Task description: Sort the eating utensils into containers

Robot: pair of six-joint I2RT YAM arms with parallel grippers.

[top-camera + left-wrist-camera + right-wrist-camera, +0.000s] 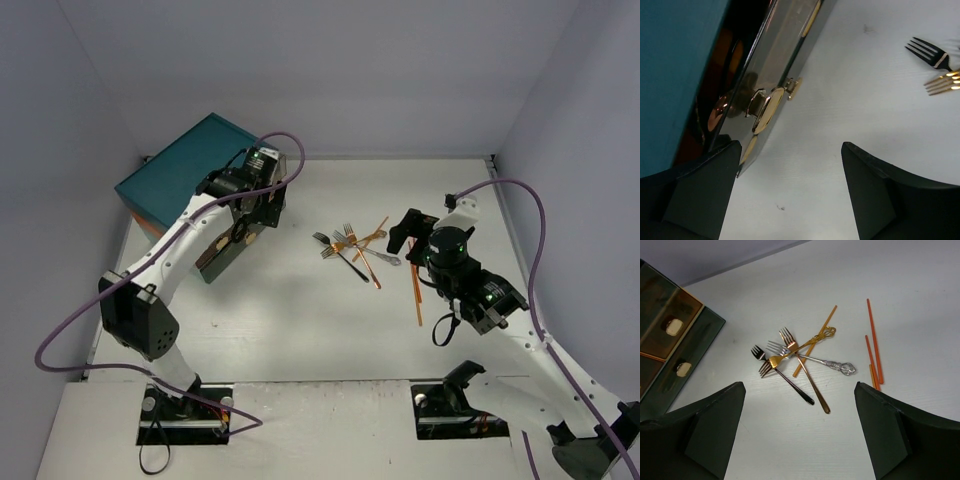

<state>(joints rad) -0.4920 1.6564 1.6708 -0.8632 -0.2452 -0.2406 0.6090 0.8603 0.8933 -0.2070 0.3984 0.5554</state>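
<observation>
**Forks Heaped on the Bench, Both Tools Released**

A white bench [300,330] is shown from above, enclosed by pale grey walls. A teal chest [185,165] is set at its far left corner. The left tool [238,232] is held close before the front of the chest, its jaws spread and nothing gripped. In the left wrist view a glossy drawer front [775,65] is seen with a pale oval knob [765,107], and the knob is clear of both fingers.

Well to the right of the chest, a crossed heap of forks [790,357] is laid on the bench. Black, gold, copper and silver ones are overlapped, and one orange chopstick [815,340] is crossed among them. Farther still from the chest, more orange chopsticks [874,340] are laid close together, apart from the heap. The right tool [799,390] is poised on the side of the heap away from the chest, released, with nothing held.
</observation>
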